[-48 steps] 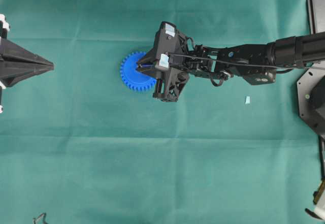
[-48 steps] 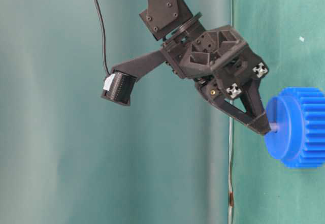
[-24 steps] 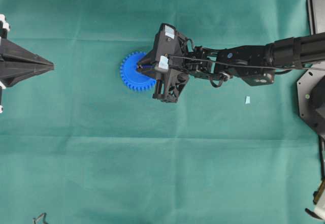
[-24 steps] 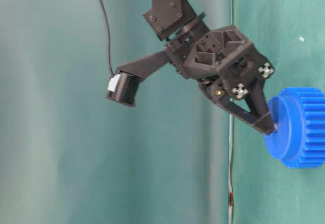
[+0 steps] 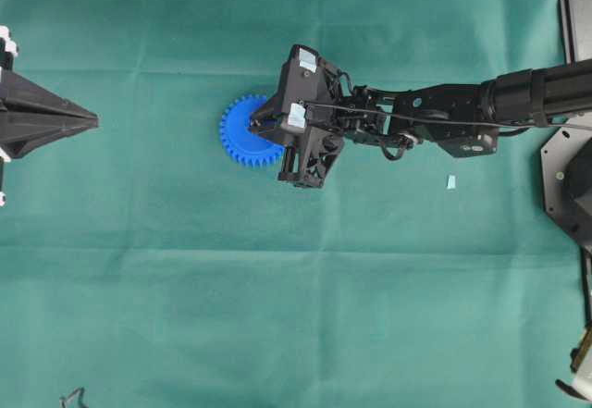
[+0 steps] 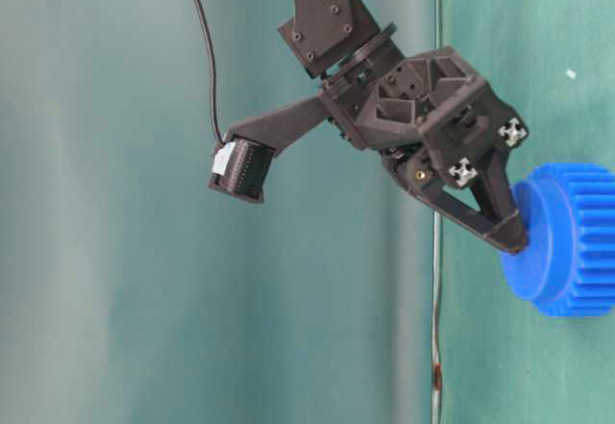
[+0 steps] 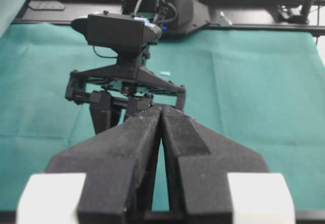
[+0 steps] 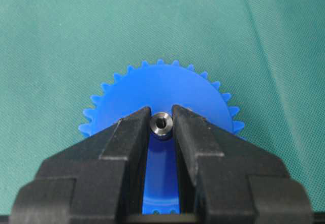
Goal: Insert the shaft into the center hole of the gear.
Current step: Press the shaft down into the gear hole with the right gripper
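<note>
The blue gear (image 5: pixel 242 131) lies flat on the green cloth, toothed rim showing (image 8: pixel 152 84) (image 6: pixel 577 241). My right gripper (image 8: pixel 161 118) is shut on the shaft (image 8: pixel 161 124), a small silvery pin seen end-on between the fingertips, right over the middle of the gear's face. The center hole is hidden behind the shaft and fingers. In the table-level view the right gripper (image 6: pixel 517 243) has its tips against the gear's hub; the shaft is not visible there. My left gripper (image 7: pixel 161 109) is shut and empty, far to the left (image 5: pixel 92 121).
A small pale blue scrap (image 5: pixel 450 182) lies on the cloth below the right arm in the overhead view. Black frame parts (image 5: pixel 566 177) stand at the right edge. The right arm (image 5: pixel 444 117) stretches across from the right.
The right gripper has moved down onto the gear; the stretch of shaft seen between fingertips and hub a second ago is no longer visible. The left arm has not moved.
</note>
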Robot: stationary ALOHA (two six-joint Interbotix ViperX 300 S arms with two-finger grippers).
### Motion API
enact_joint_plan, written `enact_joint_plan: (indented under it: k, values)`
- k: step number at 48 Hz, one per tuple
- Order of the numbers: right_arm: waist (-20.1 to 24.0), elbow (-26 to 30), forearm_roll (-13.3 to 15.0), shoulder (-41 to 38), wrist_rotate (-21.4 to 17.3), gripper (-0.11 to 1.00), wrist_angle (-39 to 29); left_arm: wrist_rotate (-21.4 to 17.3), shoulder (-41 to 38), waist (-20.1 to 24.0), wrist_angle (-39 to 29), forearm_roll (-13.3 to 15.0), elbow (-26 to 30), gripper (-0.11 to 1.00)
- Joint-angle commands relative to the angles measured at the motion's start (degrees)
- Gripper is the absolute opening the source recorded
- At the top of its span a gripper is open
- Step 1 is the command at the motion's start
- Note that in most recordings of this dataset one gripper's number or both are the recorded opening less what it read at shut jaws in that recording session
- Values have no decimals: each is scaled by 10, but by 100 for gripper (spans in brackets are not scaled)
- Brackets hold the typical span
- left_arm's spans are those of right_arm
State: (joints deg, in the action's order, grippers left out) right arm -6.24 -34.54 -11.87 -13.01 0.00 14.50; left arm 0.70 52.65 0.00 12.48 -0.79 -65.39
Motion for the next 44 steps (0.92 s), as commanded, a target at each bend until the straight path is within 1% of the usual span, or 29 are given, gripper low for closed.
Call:
enact_joint_plan:
  k: [1,10,12,15,17,18,21,24,26,27,33,44]
  values:
    - [4,5,-2,9,-1,16,4,1,-4,1,4,-2,14,0]
    - [4,6,-3,9,-2,17,4,1,-4,1,4,-1,14,0]
    - [4,7,-4,10,-2,19,4,1,-4,1,4,-2,14,0]
    - [4,6,-4,11,-1,33,-1,1,-4,2,4,-1,14,0]
    - [4,6,-4,16,-1,47,-5,1,-4,1,4,-2,14,0]
    - [4,6,-3,18,0,55,-7,1,-4,2,4,-1,14,0]
    - [4,5,-3,28,1,73,-13,1,-4,1,4,-2,14,0]
    - [4,4,-2,41,3,88,-14,1,-4,1,4,-2,14,0]
    - [4,2,-2,51,4,94,-15,1,-4,2,4,-2,14,0]
    - [4,1,-1,60,5,94,-16,1,-4,1,4,-2,14,0]
    - [4,-7,1,100,13,87,-21,1,-4,1,3,-2,14,0]
    - [4,-48,2,193,30,88,-22,1,-2,1,0,-1,14,0]
